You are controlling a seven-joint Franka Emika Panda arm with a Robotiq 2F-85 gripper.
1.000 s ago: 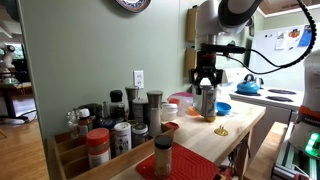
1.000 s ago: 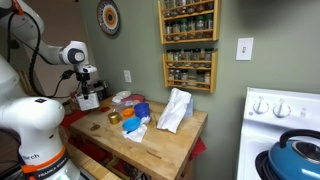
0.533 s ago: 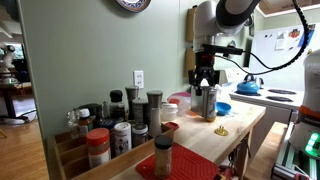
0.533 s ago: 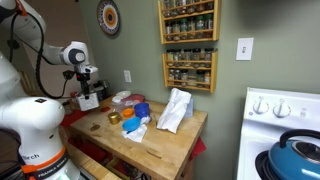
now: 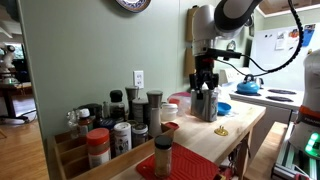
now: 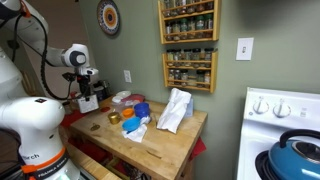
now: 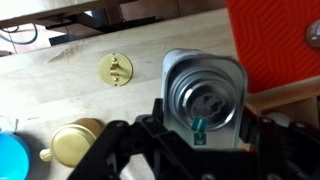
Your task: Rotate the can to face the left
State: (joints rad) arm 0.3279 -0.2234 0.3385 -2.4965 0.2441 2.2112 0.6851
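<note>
We see soft, even indoor light in both exterior views, with no hard shadows on the green wall (image 5: 70, 60). In an exterior view the next room (image 5: 10, 50) at the edge is mostly dim, with a small bright window, and the white fridge (image 5: 283, 45) is almost washed out. The jars (image 5: 110, 135) nearest to the lens look a little soft. All pictures are small and grainy, so fine details are lost. In the wrist view the top of the can (image 7: 205, 100) has a pale gleam, the wooden table (image 7: 60, 70) is bright, and the gripper (image 7: 200, 140) is dark and out of focus.
</note>
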